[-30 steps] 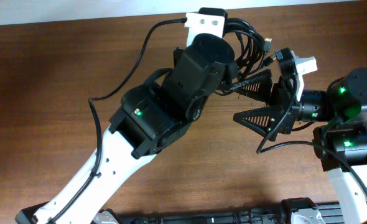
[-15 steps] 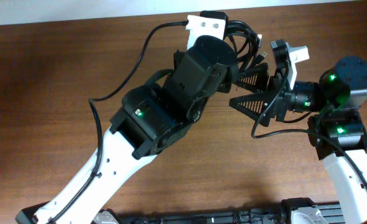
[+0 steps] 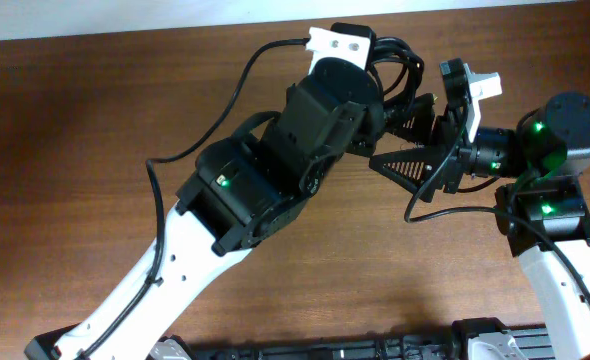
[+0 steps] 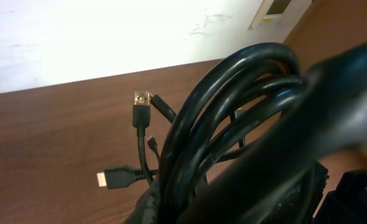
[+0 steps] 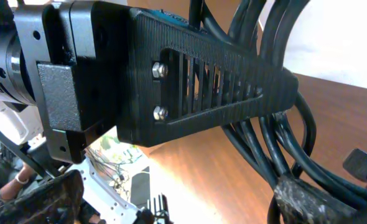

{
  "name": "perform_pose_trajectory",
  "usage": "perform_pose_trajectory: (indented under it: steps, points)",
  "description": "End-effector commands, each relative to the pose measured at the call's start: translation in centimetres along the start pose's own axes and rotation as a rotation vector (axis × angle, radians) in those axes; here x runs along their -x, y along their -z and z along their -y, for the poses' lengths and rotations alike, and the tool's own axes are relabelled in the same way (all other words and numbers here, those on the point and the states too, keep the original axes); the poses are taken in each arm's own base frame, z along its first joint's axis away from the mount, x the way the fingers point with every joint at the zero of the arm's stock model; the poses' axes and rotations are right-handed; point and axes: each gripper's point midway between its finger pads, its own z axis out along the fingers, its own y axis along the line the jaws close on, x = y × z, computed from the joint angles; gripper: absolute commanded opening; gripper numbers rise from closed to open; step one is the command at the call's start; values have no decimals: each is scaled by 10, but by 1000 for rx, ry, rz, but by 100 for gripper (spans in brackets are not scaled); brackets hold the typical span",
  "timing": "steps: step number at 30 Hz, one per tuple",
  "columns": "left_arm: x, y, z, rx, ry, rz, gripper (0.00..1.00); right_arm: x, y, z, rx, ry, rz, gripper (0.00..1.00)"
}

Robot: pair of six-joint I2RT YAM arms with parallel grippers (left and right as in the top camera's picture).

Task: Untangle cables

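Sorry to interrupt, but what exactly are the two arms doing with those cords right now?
They are untangling a bundle of cables. The left gripper is shut on the looped bundle, holding it above the far side of the wooden table, with several plug ends dangling free. The right gripper, jaws open, is right against the loops, not yet clamped on any strand.

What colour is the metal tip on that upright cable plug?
Gold-toned, on a black plug body, part of the bundle of thin black cables. The left wrist view shows it best.
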Motion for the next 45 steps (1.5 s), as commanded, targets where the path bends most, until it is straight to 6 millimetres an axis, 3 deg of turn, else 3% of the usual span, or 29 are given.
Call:
perform_pose_trajectory:
  steps: [1, 2, 3, 14, 18, 25, 33, 35, 37, 41, 42, 44, 45]
  points:
    - [9, 17, 10, -68, 30, 24, 0, 4, 0, 4, -17, 19, 13, 26]
    - [10, 17, 11, -69, 31, 26, 0, 4, 0, 4, -16, 18, 12, 8]
    - [10, 17, 10, -68, 31, 27, 0, 3, 0, 3, -12, 18, 10, 4]
    - [29, 19, -17, 92, 48, 127, 1, -4, 0, -7, 48, 18, -28, 4]
    - [41, 23, -35, 196, 61, 192, 10, -7, 1, -13, 82, 18, -50, 4]
    - [53, 32, -56, 327, 79, 270, 7, -11, 2, -19, 114, 18, -70, 4]
    - [53, 32, -56, 328, 79, 270, 9, -11, 2, -19, 113, 18, -70, 4]
    - [51, 30, -51, 295, 77, 256, 1, -11, 2, -18, 113, 18, -70, 4]
    - [49, 27, -43, 250, 74, 237, 0, -11, 2, -19, 113, 18, -70, 4]
    - [52, 29, -48, 277, 75, 255, 0, -11, 2, -19, 114, 18, -70, 4]
    - [53, 30, -50, 290, 74, 263, 0, -11, 2, -19, 113, 18, -70, 6]
    - [54, 30, -49, 293, 46, 262, 0, -11, 2, -19, 113, 18, -70, 20]
    - [54, 30, -49, 294, 30, 259, 0, -11, 2, -19, 113, 18, -70, 38]
